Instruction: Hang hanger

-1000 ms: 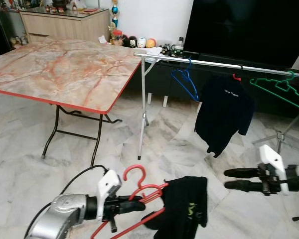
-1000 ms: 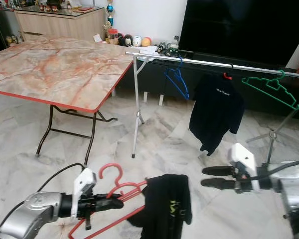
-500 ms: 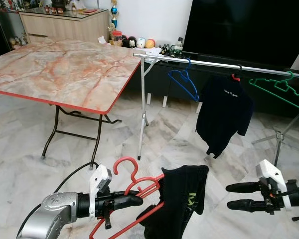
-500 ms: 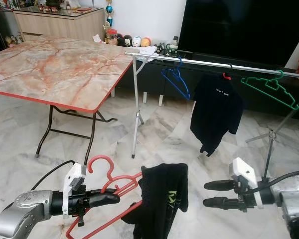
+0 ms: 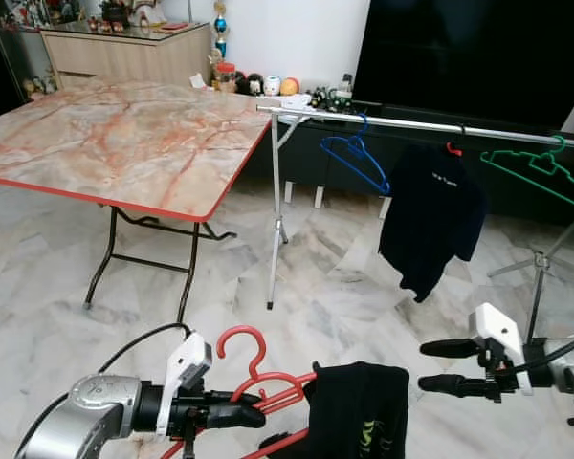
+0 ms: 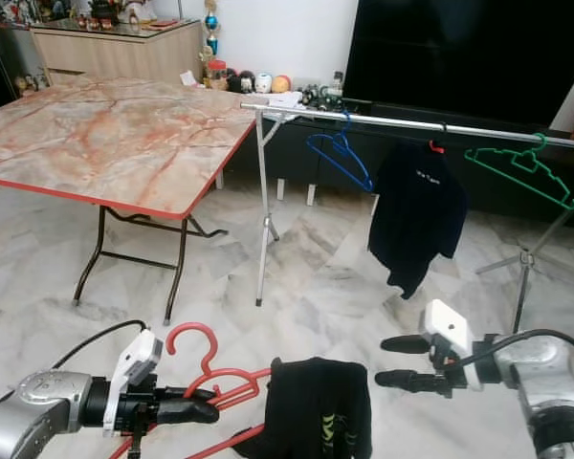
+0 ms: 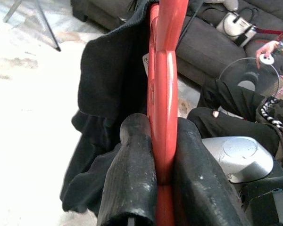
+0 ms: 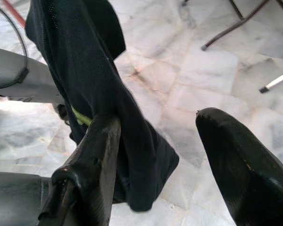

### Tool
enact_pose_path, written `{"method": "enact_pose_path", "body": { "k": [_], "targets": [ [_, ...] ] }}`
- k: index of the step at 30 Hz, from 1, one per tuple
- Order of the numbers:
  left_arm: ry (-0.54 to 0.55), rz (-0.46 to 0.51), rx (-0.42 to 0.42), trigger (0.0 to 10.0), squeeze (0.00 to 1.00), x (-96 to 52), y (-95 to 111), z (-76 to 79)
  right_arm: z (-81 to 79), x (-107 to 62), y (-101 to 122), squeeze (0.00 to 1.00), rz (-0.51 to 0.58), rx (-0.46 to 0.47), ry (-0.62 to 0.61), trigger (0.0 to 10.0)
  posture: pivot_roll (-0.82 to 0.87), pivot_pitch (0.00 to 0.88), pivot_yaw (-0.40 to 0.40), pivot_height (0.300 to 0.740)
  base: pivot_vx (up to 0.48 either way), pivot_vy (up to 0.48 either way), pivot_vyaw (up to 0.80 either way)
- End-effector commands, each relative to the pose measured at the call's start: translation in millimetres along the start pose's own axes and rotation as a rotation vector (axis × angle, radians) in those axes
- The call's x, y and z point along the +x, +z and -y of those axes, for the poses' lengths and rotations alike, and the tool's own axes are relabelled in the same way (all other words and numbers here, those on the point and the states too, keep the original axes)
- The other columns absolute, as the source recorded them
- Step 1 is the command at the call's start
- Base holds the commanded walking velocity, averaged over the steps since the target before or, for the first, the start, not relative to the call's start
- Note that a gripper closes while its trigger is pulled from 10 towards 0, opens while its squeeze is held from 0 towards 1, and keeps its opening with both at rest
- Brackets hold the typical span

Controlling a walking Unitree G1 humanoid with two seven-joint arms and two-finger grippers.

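Observation:
My left gripper [image 5: 253, 417] is shut on the red hanger [image 5: 258, 381], low in front of me. A black garment [image 5: 359, 419] with a yellow-green print is draped over the hanger's far end. In the left wrist view the red hanger [image 7: 164, 89] runs between the two black fingers [image 7: 132, 179]. My right gripper [image 5: 432, 366] is open, level with the garment and to its right, holding nothing. The right wrist view looks past its fingers [image 8: 92, 160] at the black garment [image 8: 85, 80]. The silver rail [image 5: 411, 124] stands ahead, with the blue hanger [image 5: 356, 159] right beside the black shirt [image 5: 430, 215].
A green hanger [image 5: 538, 174] hangs at the rail's right end. A marble-top folding table [image 5: 115, 134] stands to the left, a dark TV [image 5: 469, 53] behind the rail. A seated person's legs [image 7: 226, 125] and a sofa appear in the left wrist view. Marble floor lies between me and the rail.
The hanger and garment have dropped slightly lower in view. My right gripper has moved a little down and leftward. The view has shifted slightly.

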State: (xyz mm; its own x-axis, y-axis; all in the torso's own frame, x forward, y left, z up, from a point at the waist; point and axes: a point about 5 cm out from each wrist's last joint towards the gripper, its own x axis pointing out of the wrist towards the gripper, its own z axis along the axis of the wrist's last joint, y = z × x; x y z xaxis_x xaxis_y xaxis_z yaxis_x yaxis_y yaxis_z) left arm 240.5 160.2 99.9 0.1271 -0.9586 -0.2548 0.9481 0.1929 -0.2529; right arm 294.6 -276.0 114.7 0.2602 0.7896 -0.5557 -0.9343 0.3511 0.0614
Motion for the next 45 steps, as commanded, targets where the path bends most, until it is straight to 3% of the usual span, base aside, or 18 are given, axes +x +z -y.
{"method": "enact_pose_path", "body": {
  "k": [1, 12, 22, 34, 38, 42, 44, 45],
  "targets": [
    [-0.039, 0.027, 0.039, 0.0, 0.00, 1.2, 12.4, 1.4, -0.4, -0.6, -0.4, 0.00, 0.001, 0.001, 0.013, 10.0, 0.06, 0.000, -0.030, 0.740, 0.000, 0.000, 0.00],
    [-0.041, 0.018, 0.042, 0.0, 0.00, 1.4, 13.1, -0.2, -3.2, -5.7, -4.4, 0.00, -0.015, 0.029, 0.057, 10.0, 0.05, 0.000, -0.022, 0.740, 0.000, 0.000, 0.00],
    [-0.051, 0.061, 0.062, 0.0, 0.00, 3.3, 25.4, -5.6, -12.4, 10.7, -11.5, 0.00, -0.018, 0.057, 0.153, 10.0, 0.05, 0.000, -0.015, 0.740, 0.000, 0.000, 0.00],
    [-0.101, 0.088, 0.096, 0.0, 0.00, 10.2, 36.9, -2.3, -12.5, 28.9, -10.4, 0.00, -0.008, 0.041, 0.143, 10.0, 0.06, 0.000, -0.021, 0.740, 0.000, 0.000, 0.00],
    [-0.117, 0.085, 0.114, 0.0, 0.00, 11.7, 42.0, -1.3, -6.6, 36.8, -4.7, 0.00, 0.004, 0.032, 0.076, 10.0, 0.07, 0.000, -0.026, 0.740, 0.000, 0.000, 0.00],
    [-0.123, 0.086, 0.131, 0.0, 0.00, 12.9, 45.8, -1.1, -10.4, 45.2, -2.9, 0.00, 0.008, 0.036, 0.139, 10.0, 0.08, 0.000, -0.030, 0.740, 0.000, 0.000, 0.00],
    [-0.121, 0.088, 0.137, 0.0, 0.00, 12.8, 47.3, -1.4, -11.2, 48.0, -2.0, 0.00, 0.010, 0.038, 0.156, 1.1, 0.08, 0.000, -0.032, 0.740, 0.000, 0.000, 0.00],
    [-0.121, 0.088, 0.137, 0.0, 0.00, 12.8, 47.3, -1.4, -11.2, 48.0, -2.0, 0.00, 0.010, 0.038, 0.156, 1.1, 0.08, 0.000, -0.032, 0.740, 0.000, 0.000, 0.00]
  ]
}}
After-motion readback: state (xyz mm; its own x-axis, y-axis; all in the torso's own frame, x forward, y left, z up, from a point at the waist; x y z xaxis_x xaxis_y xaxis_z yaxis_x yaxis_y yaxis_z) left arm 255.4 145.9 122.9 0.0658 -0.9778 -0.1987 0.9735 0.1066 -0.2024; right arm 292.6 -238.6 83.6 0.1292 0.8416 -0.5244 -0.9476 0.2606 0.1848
